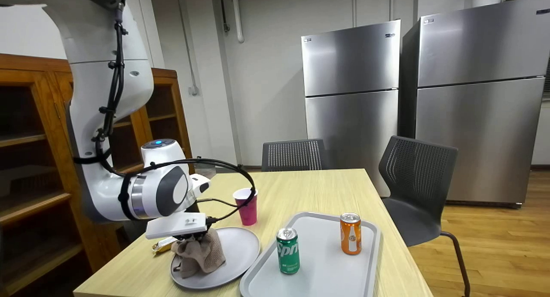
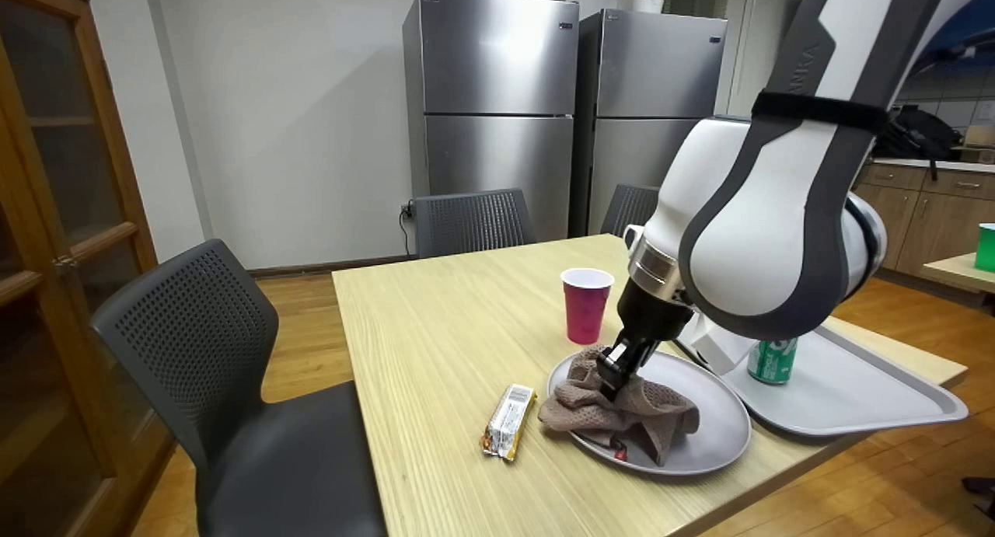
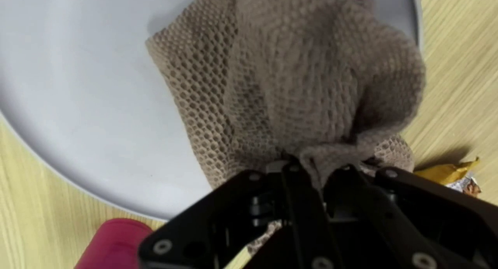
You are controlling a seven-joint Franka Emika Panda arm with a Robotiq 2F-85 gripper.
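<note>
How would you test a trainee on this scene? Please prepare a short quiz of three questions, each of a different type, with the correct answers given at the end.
1. Fill in the gap: the pincer is closed on a ____.
2. True or false: the wrapped bar lies on the table, off the plate.
3. Multiple choice: on the tray stand a green can and another can. What is the main colour of the second?
(a) blue
(b) orange
(c) purple

Key:
1. brown cloth
2. True
3. (b)
</note>
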